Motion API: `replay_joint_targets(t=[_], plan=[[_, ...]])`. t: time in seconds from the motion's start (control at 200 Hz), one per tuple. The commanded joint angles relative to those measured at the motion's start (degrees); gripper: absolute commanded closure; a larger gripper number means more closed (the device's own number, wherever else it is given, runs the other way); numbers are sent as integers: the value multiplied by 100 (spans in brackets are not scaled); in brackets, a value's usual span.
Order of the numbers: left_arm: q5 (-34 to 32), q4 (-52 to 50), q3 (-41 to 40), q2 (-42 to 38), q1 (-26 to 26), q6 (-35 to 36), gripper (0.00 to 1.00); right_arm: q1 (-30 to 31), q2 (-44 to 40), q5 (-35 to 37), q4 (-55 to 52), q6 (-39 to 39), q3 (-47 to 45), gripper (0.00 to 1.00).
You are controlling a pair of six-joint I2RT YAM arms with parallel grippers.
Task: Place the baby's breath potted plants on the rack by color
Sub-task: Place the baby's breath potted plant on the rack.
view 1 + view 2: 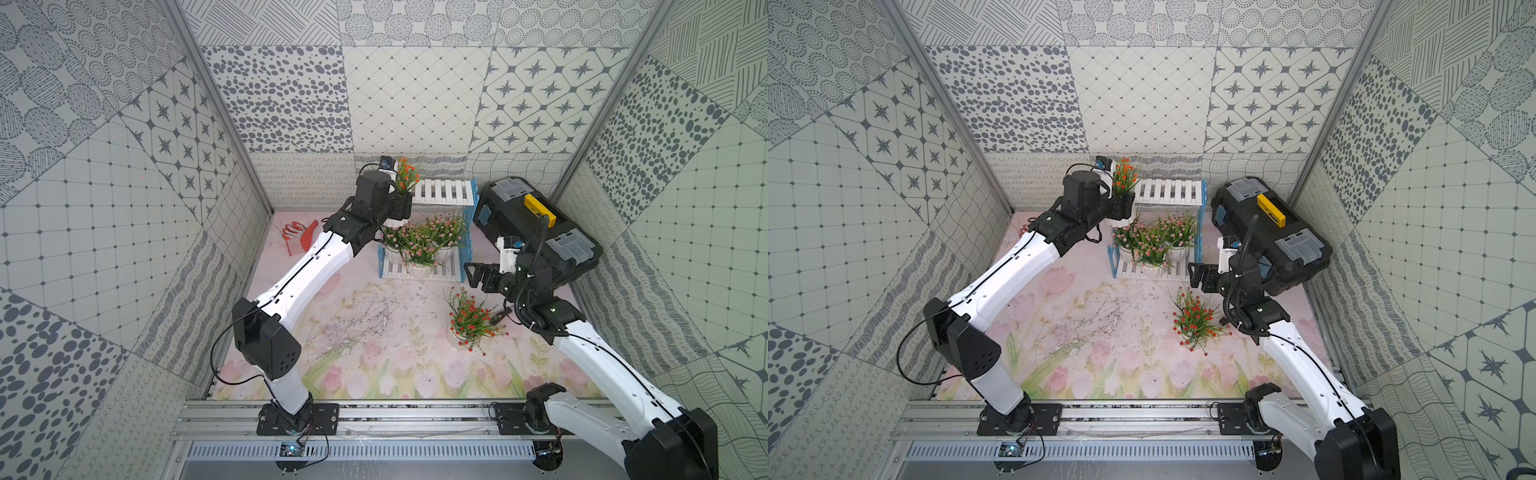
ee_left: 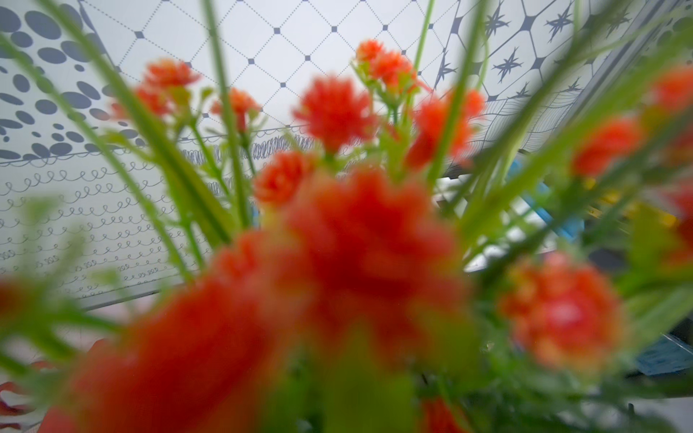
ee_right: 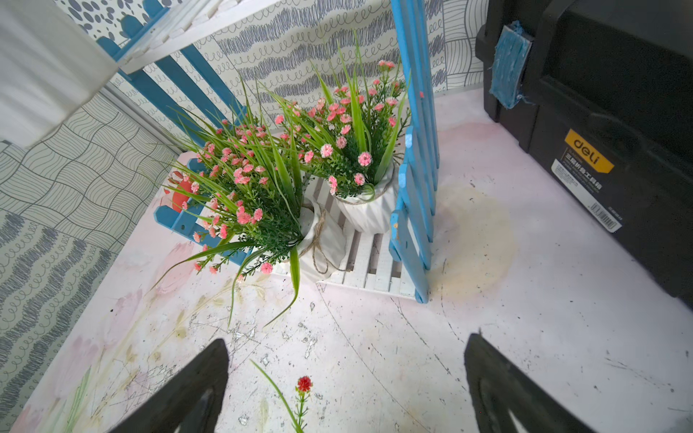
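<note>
Left gripper (image 1: 401,205) is closed round the white pot of an orange plant (image 1: 406,174), held upright with flowers up at the rack's (image 1: 442,191) top shelf; three pink plants (image 1: 419,241) fill the lower shelf. Right gripper (image 1: 471,275) hangs wide open and empty near a second orange plant (image 1: 471,318) standing on the mat (image 1: 374,332). It is probably light, with a rigid pot and floppy sprigs, so grip the pot

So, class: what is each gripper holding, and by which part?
Left gripper grips an orange-red plant by its white pot; right gripper is open, holding nothing.
</note>
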Motion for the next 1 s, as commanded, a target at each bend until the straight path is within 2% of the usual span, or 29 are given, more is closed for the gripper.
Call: replay_joint_targets(t=[0.0, 0.455, 0.996], plan=[[575, 479, 549, 274, 180, 386, 32, -20, -122, -155, 277, 32, -82, 2], [1066, 823, 1636, 1117, 368, 549, 32, -17, -202, -437, 586, 4, -272, 2], [1425, 63, 3764, 2495, 574, 769, 31, -19, -55, -538, 861, -43, -346, 2]])
